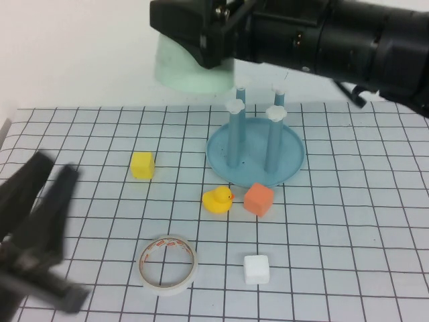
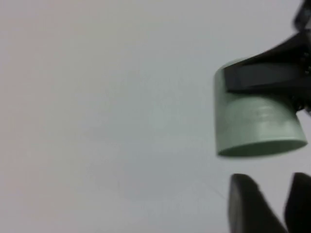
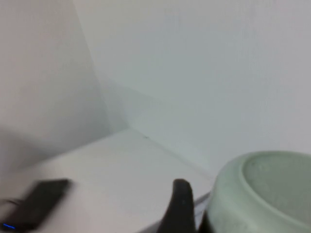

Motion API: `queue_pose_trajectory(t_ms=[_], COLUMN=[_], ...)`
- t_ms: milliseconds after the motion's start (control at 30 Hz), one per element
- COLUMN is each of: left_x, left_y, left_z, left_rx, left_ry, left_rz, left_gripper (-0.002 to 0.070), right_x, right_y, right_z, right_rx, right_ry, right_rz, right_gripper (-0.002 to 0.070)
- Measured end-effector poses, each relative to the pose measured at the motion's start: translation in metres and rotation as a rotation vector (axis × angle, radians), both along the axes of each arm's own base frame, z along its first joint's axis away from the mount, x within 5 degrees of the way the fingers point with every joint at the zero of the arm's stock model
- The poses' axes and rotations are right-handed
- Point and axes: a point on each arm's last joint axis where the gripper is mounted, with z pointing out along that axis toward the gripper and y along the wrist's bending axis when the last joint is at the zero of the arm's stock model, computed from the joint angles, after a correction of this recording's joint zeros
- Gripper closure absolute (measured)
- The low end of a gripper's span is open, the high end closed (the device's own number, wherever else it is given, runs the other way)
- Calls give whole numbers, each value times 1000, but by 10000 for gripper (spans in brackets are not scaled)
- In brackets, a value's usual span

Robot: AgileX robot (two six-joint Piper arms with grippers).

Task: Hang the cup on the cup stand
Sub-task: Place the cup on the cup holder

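Observation:
The pale mint-green cup (image 1: 190, 72) hangs in the air, mouth down, with my right gripper (image 1: 201, 48) shut on its upper part; that arm reaches in from the right. It sits just left of and above the cup stand (image 1: 289, 155), a blue dish with upright blue posts (image 1: 235, 134) topped by white caps. The left wrist view shows the cup (image 2: 255, 128) with a black finger (image 2: 265, 73) across it. In the right wrist view the cup (image 3: 265, 194) fills the corner beside one finger (image 3: 180, 206). My left gripper (image 1: 55, 171) is raised at the near left, open and empty.
A yellow duck (image 1: 217, 199) and an orange block (image 1: 259, 199) lie near the stand's front, a yellow block to its left. A white tape roll (image 1: 167, 264) and a white block (image 1: 256, 269) lie nearer me on the gridded mat.

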Motion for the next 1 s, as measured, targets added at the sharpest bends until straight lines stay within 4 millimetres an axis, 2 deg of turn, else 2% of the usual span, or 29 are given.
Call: queue_pose_trajectory(t_ms=[100,200,433,667,867,1000], left_x=[-12,-21,-33,-33,-33,-33], left_y=[12,20,24,22,22,22], left_z=[-9,-21,-39,-46,-46,-46], left_rx=[-73,-66,31,79,81,84], left_ry=[87,170,306,368,367,365], left_rz=[-3,21,14,5,5,7], left_gripper=[595,653,674,675,675,675], right_x=[0,5,20,47,74,84], right_y=[-3,-7,-16,-2,10,12], right_z=[4,3,-5,-30,-27,-25], right_rx=[-121,-213,-357,-435,-374,-290], right_ry=[-194,-292,-343,-338,-304,-227], right_rz=[-28,-86,-250,-262,-305,-338], right_gripper=[90,90,90,91,91,91])
